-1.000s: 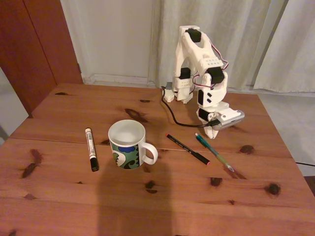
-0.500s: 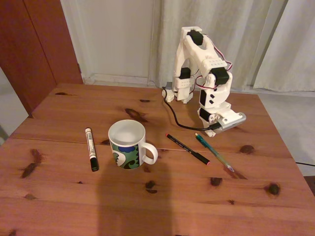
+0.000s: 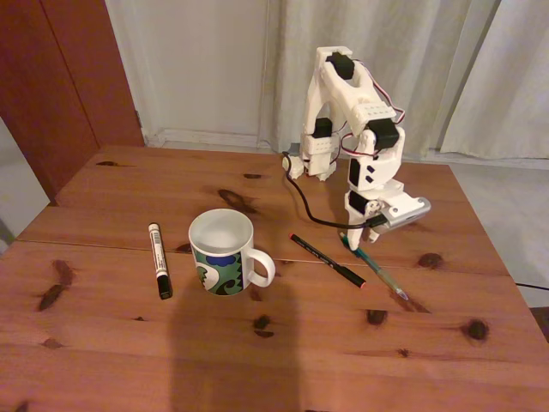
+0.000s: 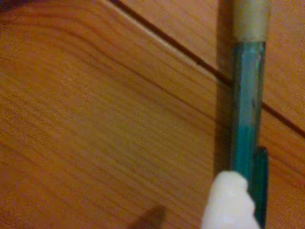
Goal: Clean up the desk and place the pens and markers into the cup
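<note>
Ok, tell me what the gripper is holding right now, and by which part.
It cannot be told. The gripper is down at the clip end of the teal pen, one fingertip against it, but a closed grip is not visible.

Pine desk with a mug, three writing sticks and the arm's base

The reddish-brown plank desk (image 3: 129,343) fills the lower frame of the fixed view, marked by dark knots and a seam running across its middle. Near the centre stands the white cup (image 3: 222,252), handle to the right. To its left lies the white marker (image 3: 159,259) with its black cap toward the bottom. Right of the cup lie the thin black pen (image 3: 327,260) and, further right, the teal pen (image 3: 382,275), both slanting down to the right. The arm's base (image 3: 313,163) sits at the upper centre.
</note>
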You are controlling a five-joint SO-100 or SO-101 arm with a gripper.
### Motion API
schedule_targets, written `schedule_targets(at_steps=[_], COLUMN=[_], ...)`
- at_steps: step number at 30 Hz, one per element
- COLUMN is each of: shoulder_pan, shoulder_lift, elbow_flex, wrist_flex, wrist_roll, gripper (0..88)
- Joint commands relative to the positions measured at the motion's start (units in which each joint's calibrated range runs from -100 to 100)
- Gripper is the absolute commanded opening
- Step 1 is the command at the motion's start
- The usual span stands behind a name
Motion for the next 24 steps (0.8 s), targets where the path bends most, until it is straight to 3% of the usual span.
schedule_targets(at_steps=[1, 9, 24], shoulder_pan=[0.40, -0.01, -0.17], shoulder_lift=[0.32, 5.86, 7.35], elbow_flex=[-3.57, -4.84, -4.12], wrist_flex=[-1.33, -7.44, -9.33], wrist_roll=[0.14, 0.04, 0.35], gripper=[17.9, 17.7, 16.0])
